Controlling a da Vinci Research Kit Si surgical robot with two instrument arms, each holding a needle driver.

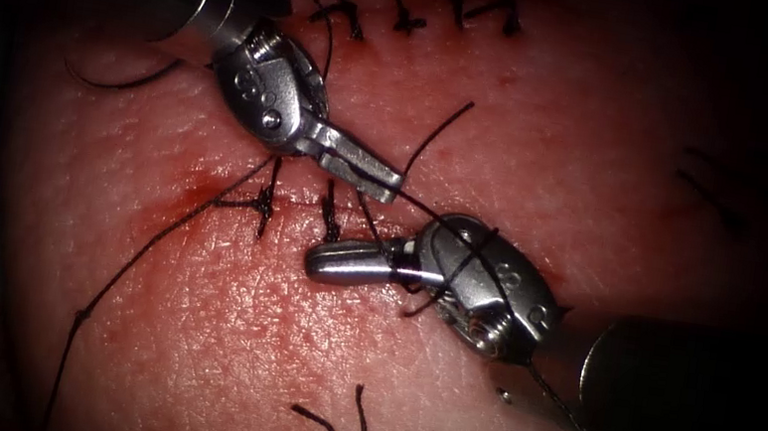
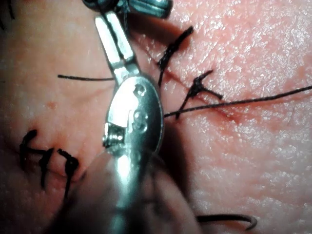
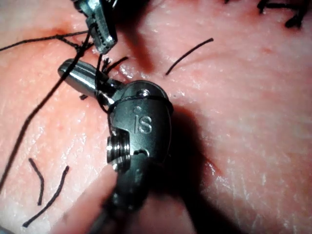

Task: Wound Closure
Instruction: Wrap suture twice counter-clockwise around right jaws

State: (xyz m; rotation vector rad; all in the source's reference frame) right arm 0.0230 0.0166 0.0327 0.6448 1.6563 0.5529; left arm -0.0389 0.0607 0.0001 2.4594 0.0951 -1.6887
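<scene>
The cut (image 1: 236,197) runs across the tissue (image 1: 221,303) with two dark stitches (image 1: 265,204) on it. My left tool (image 1: 388,184) comes in from the upper left, just above the cut. Its jaws are shut on the thread (image 2: 83,78), and a short free end (image 1: 441,133) rises beside them. My right tool (image 1: 315,262) lies across the cut, pointing left, jaws shut with nothing at their tip. Thread (image 3: 100,90) is wound around its jaws and wrist. A long strand (image 1: 148,253) trails from the left stitch toward the lower left.
A finished row of stitches (image 1: 413,9) sits at the far edge. Two cut thread ends (image 1: 339,430) lie near the front. A thin dark arc (image 1: 122,80), thread or needle, rests left of the left tool's shaft. Red fluid (image 1: 197,189) stains the cut's left end.
</scene>
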